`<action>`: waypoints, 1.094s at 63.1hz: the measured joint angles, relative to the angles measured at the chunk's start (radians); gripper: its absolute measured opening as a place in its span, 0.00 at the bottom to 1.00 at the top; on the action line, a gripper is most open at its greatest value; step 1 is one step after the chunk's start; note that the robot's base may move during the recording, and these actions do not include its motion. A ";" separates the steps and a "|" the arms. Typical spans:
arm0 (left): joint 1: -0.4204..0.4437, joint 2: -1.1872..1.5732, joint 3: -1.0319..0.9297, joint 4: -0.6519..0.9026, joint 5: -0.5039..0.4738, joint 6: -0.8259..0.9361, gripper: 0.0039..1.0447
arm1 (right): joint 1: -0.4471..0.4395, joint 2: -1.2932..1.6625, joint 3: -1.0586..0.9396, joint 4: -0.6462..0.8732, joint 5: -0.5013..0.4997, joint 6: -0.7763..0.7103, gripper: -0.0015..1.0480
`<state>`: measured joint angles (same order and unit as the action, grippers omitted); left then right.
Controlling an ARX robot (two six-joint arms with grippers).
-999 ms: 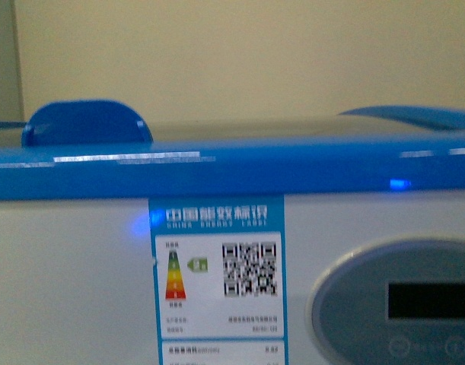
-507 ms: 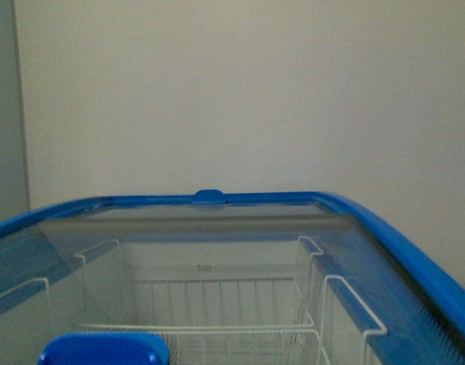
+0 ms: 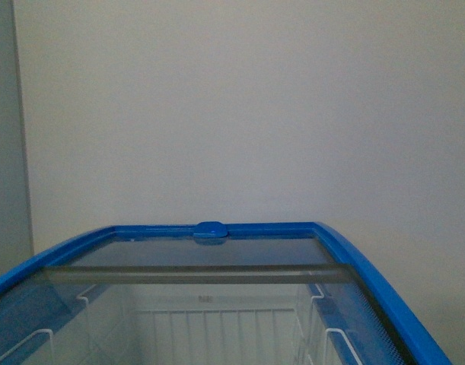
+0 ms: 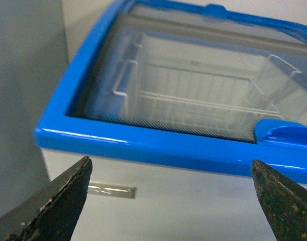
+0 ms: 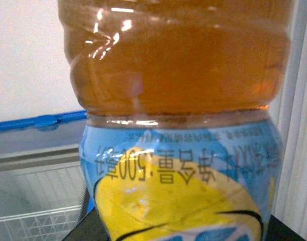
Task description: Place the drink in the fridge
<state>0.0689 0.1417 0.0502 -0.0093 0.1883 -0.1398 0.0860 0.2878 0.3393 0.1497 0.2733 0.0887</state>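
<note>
We face the fridge [image 3: 373,277], whose blue rim frames the glass lid [image 3: 217,258], with white wire baskets [image 3: 217,327] showing beneath it. Our left gripper [image 4: 168,201] hangs just in front of the fridge's near rim. Its jaws are spread wide with nothing between them. In the right wrist view the drink [image 5: 178,75] fills the picture, with amber liquid in its clear body and a blue and yellow label. Dark fingers [image 5: 79,233] of our right gripper [image 5: 182,232] show on either side of the labelled part, so the bottle sits between those jaws, clamped. The drink is outside the fridge, and the fridge's blue rim and a basket show beyond it.
</note>
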 joint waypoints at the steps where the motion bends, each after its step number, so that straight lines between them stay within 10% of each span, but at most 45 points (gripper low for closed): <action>1: 0.008 0.021 0.003 0.014 0.012 -0.004 0.92 | 0.000 0.000 0.000 0.000 0.000 0.000 0.35; 13: 0.105 0.398 0.119 0.324 0.211 0.042 0.92 | 0.000 0.000 0.000 0.000 0.001 0.000 0.35; 25: 0.111 0.871 0.372 0.558 0.484 0.529 0.92 | 0.000 0.000 0.000 0.000 0.000 0.000 0.35; 46: 0.063 1.133 0.596 0.214 0.750 1.190 0.92 | 0.000 0.000 0.000 0.000 0.000 0.000 0.35; 69: -0.038 1.259 0.706 0.016 0.748 1.452 0.92 | 0.000 0.000 0.000 0.000 0.000 0.000 0.35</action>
<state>0.0311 1.4010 0.7563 0.0071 0.9360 1.3125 0.0860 0.2878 0.3393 0.1497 0.2733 0.0887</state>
